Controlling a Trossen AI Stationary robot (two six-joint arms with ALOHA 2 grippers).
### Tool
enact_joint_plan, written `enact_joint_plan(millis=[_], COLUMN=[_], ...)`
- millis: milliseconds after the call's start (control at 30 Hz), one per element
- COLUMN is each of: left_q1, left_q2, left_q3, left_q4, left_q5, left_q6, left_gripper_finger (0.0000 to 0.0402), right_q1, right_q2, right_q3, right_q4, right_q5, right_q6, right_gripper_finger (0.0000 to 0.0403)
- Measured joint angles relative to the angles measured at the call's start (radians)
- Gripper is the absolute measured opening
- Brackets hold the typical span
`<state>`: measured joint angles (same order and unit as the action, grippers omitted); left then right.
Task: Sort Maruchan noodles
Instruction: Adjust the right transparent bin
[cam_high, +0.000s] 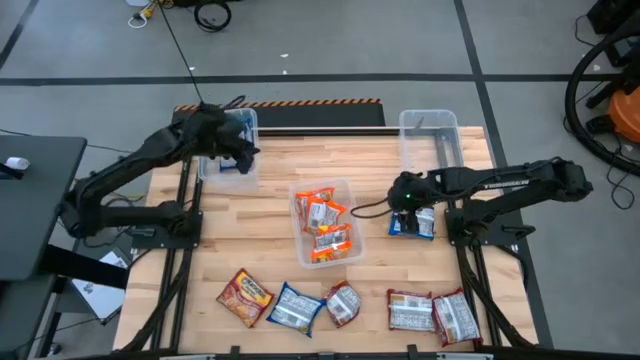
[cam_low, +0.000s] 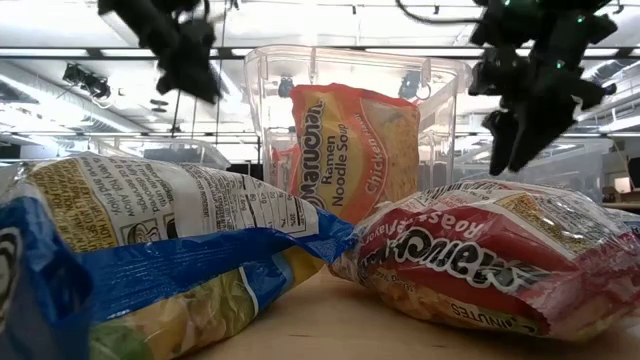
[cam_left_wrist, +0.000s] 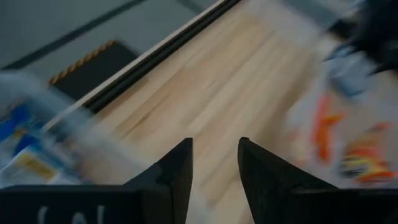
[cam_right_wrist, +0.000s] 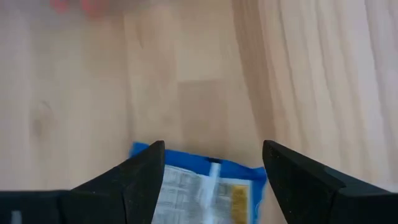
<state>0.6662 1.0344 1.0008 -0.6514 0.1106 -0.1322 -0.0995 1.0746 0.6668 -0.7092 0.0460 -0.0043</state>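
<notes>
Several Maruchan packets lie flat on the wooden table. One blue packet (cam_high: 412, 224) (cam_right_wrist: 205, 186) lies right of the middle bin. My right gripper (cam_high: 405, 200) (cam_right_wrist: 211, 163) hovers over it, open wide, one finger on either side and clear of it; the low view shows it (cam_low: 520, 130) well above the table. My left gripper (cam_high: 243, 155) (cam_left_wrist: 214, 158) is open and empty beside the far-left bin (cam_high: 228, 140), which holds blue packets (cam_left_wrist: 22, 146). The middle bin (cam_high: 325, 222) holds orange packets (cam_low: 355, 150).
A row of packets lies along the near edge: an orange-red one (cam_high: 245, 296), a blue one (cam_high: 293, 308), and dark red ones (cam_high: 343, 302) (cam_high: 410, 310) (cam_high: 456, 318). A clear bin (cam_high: 430, 135) stands at the far right. Bare wood lies between the bins.
</notes>
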Motion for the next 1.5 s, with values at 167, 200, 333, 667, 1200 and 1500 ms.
enact_joint_plan(millis=[167, 200, 333, 667, 1200, 1500], left_q1=[-0.118, -0.141, -0.211, -0.231, -0.231, -0.232], left_q2=[-0.066, -0.074, -0.090, -0.089, -0.088, -0.088], left_q3=[0.000, 0.000, 0.000, 0.000, 0.000, 0.000], left_q4=[0.055, 0.063, 0.065, 0.063, 0.096, 0.114], left_q5=[-0.004, -0.008, -0.055, -0.096, -0.133, -0.105], left_q6=[-0.093, -0.107, -0.120, -0.116, -0.092, -0.065], left_gripper_finger=[0.0133, 0.0133, 0.0133, 0.0133, 0.0133, 0.0133], right_q1=[0.001, 0.001, 0.001, 0.030, -0.136, -0.344], right_q2=[0.112, 0.133, 0.211, 0.208, 0.111, 0.182], right_q3=[0.020, 0.028, 0.061, 0.200, 0.476, 0.443], right_q4=[0.009, -0.001, -0.069, -0.199, -0.403, -0.518], right_q5=[0.038, 0.042, 0.001, 0.013, 0.311, 0.211], right_q6=[-0.015, -0.016, -0.020, 0.003, 0.499, 0.410], right_gripper_finger=[0.0260, 0.0258, 0.0250, 0.0249, 0.0249, 0.0249])
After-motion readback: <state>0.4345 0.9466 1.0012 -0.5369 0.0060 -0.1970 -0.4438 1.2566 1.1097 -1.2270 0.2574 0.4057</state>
